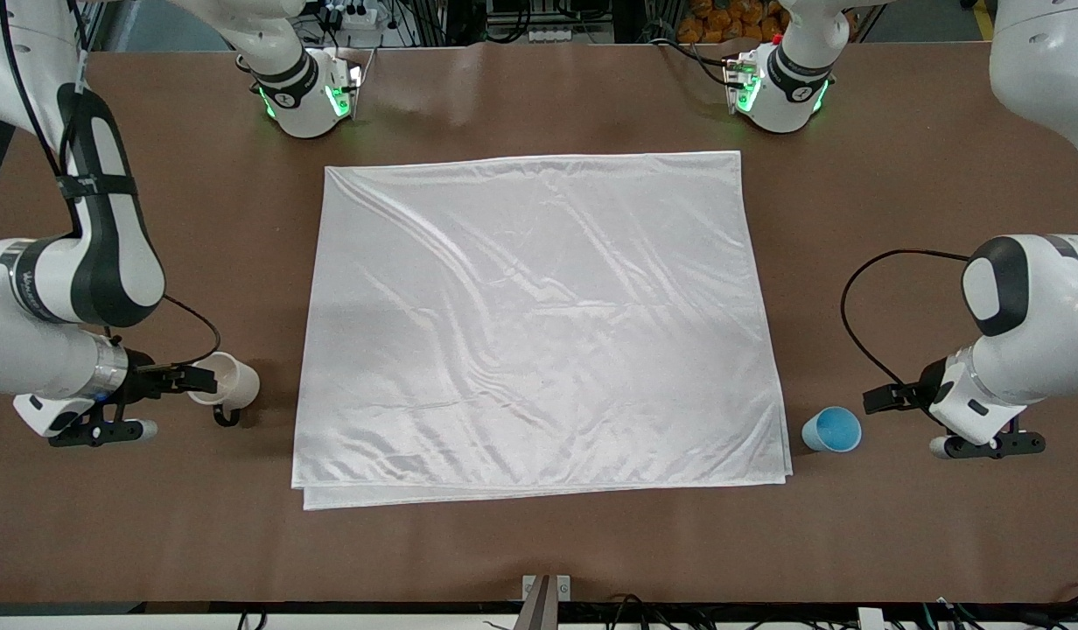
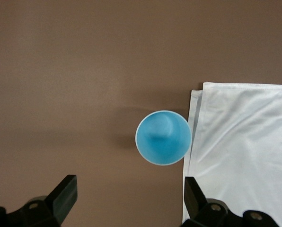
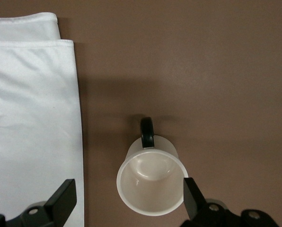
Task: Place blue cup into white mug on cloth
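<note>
The blue cup (image 1: 831,430) stands upright on the bare table, just off the cloth's (image 1: 539,324) corner toward the left arm's end. My left gripper (image 1: 882,398) is open and empty beside the cup; in the left wrist view the cup (image 2: 163,137) is clear of the gripper (image 2: 130,189). The white mug (image 1: 227,383) with its black handle (image 3: 147,132) stands on the bare table beside the cloth toward the right arm's end. My right gripper (image 1: 192,380) is open at the mug's rim. In the right wrist view the mug (image 3: 150,182) sits partly between the fingers (image 3: 192,189).
The cloth lies flat and wrinkled in the middle of the brown table (image 1: 539,542), doubled at the edge nearest the front camera. Its edge shows in the left wrist view (image 2: 245,151) and the right wrist view (image 3: 32,118). Both arm bases (image 1: 303,96) stand along the table's edge.
</note>
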